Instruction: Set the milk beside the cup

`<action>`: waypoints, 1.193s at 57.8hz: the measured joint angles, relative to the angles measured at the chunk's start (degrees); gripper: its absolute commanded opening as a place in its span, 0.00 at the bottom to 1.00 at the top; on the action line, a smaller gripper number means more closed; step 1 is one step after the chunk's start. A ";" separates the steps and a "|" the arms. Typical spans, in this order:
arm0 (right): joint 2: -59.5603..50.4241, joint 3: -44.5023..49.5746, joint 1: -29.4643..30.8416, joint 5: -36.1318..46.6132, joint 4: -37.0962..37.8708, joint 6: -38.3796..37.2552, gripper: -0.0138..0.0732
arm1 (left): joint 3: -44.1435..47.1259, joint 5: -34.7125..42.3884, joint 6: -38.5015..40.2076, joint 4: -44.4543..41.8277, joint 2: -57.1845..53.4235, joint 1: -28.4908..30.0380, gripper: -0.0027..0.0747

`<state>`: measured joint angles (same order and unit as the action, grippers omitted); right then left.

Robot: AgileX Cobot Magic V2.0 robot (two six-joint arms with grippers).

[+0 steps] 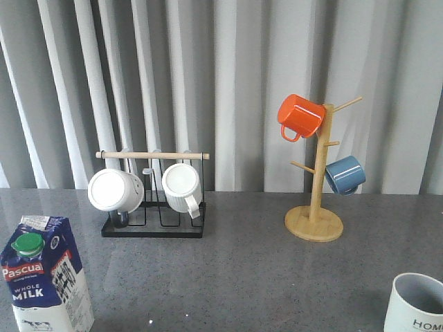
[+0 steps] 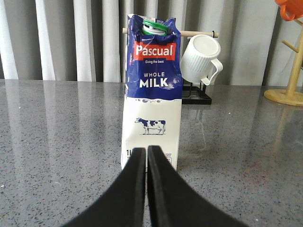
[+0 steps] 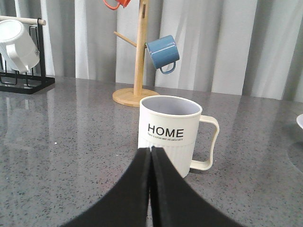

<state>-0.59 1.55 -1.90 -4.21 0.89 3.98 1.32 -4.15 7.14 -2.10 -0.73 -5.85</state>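
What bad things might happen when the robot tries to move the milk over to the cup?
1. The milk is tall and narrow, so a bump or a low grip might tip it over.
2. The left end effector looks shut right in front of the carton; pushing ahead like that would shove it rather than grab it.
3. The cup sits far across the table by the right end effector, so the carton could knock either one.
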 measured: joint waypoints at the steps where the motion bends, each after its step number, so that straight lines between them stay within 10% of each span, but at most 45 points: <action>1: 0.00 0.00 0.00 0.00 0.00 0.00 0.15 | 0.00 0.00 0.00 0.00 0.00 0.00 0.03; 53: 0.00 0.00 0.00 0.24 0.05 0.00 0.15 | 0.00 1.20 -0.19 -1.91 0.00 0.00 0.03; 69: 0.00 0.00 0.00 11.98 -8.42 -9.59 0.15 | 0.07 6.52 11.95 -1.91 0.00 0.00 0.03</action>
<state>-0.59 1.55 -1.90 7.78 -7.53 -5.62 1.39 2.37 19.09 -4.01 -0.73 -5.85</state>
